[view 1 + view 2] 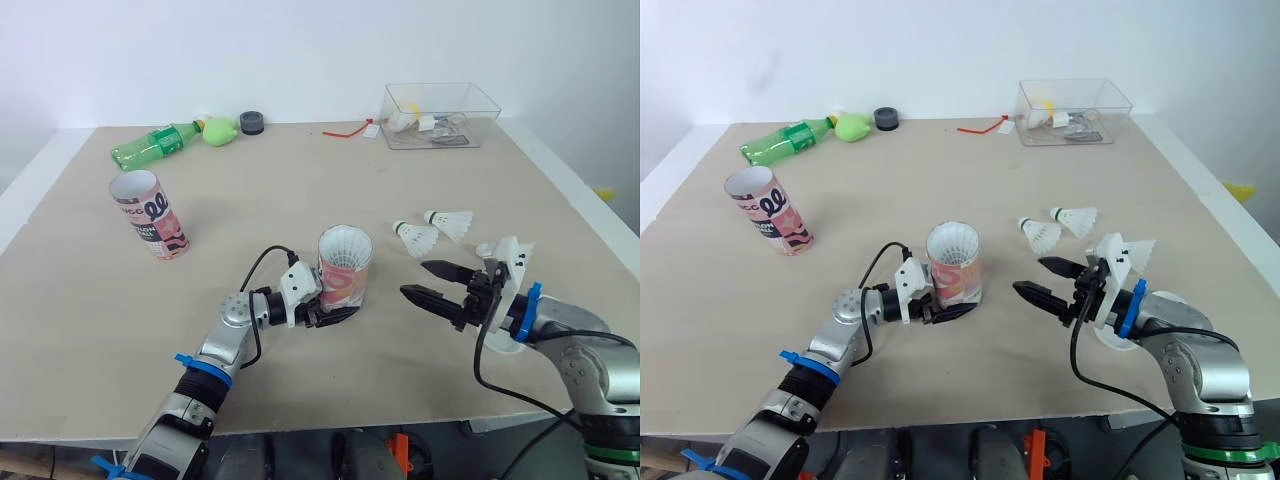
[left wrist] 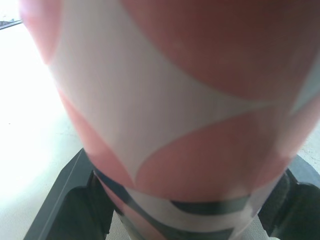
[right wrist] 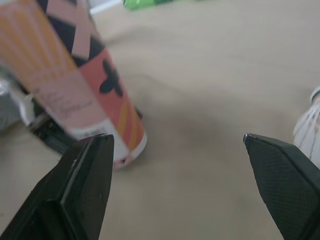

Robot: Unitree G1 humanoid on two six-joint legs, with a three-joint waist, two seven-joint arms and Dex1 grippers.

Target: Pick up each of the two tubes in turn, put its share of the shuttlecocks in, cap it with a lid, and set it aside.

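Observation:
A pink patterned tube point(image 1: 345, 265) stands upright at the table's middle, with white shuttlecock feathers showing in its open top. My left gripper point(image 1: 335, 312) is shut on its base; the left wrist view has the tube wall point(image 2: 175, 100) close up between both fingers point(image 2: 65, 200). To the right, my right gripper point(image 1: 415, 279) is open and holds nothing, its tips pointing at the tube from a short gap point(image 3: 176, 137). Two loose shuttlecocks point(image 1: 415, 238) point(image 1: 450, 222) lie just beyond it. A second, open tube point(image 1: 150, 215) stands at the far left.
A green plastic bottle point(image 1: 155, 145), a green object point(image 1: 220, 131) and a dark round cap point(image 1: 252, 122) lie along the back edge. A clear box point(image 1: 440, 115) with small items sits back right. A white disc point(image 1: 505, 340) lies under my right wrist.

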